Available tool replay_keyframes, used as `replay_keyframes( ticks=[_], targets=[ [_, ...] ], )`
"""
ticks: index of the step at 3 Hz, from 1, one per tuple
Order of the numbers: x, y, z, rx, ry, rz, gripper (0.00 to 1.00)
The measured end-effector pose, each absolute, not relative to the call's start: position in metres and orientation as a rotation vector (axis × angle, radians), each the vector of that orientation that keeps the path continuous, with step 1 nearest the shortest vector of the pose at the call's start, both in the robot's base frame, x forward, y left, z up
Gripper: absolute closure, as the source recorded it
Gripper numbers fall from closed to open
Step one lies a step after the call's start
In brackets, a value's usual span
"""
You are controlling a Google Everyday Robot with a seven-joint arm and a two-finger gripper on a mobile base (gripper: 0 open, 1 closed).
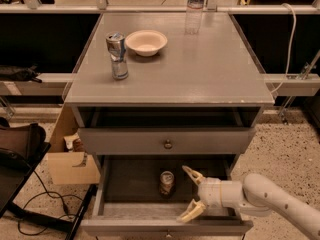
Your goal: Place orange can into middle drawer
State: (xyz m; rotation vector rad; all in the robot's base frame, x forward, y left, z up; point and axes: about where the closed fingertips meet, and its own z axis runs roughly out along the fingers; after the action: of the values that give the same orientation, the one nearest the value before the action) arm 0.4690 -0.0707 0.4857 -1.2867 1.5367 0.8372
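Logging orange can upright on the dark floor of the middle drawer, about mid-width, below the front edge of the bench. Found that drawer pulled well out, plain grey front nearest the camera. Located gripper inside the same drawer, just right of the can, toward the bench's front-right corner. Read fingers as spread wide apart, holding nothing, one farther back and one nearer the drawer front; neither touching the can. Saw a narrow gap between can and nearer fingertip. Traced pale arm in from the lower right, over the drawer's right side. Noted upper drawer directly above, round knob at centre of its front. On the bench top, recorded slim silver-and-blue can upright near the left edge; pale bowl just right of it and farther back, apart from it; clear water bottle upright at the back edge, right of centre. Off the front-left corner, down on the floor, marked cardboard box.
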Motion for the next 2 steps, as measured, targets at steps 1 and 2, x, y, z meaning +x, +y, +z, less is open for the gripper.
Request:
replay_keyframes(
  ticks=[1,2],
  targets=[
    [0.430,-0.095,0.530,-1.421,1.583,0.812,0.00],
    [0.390,-0.110,0.565,-1.618,1.670,0.858,0.00]
  ],
)
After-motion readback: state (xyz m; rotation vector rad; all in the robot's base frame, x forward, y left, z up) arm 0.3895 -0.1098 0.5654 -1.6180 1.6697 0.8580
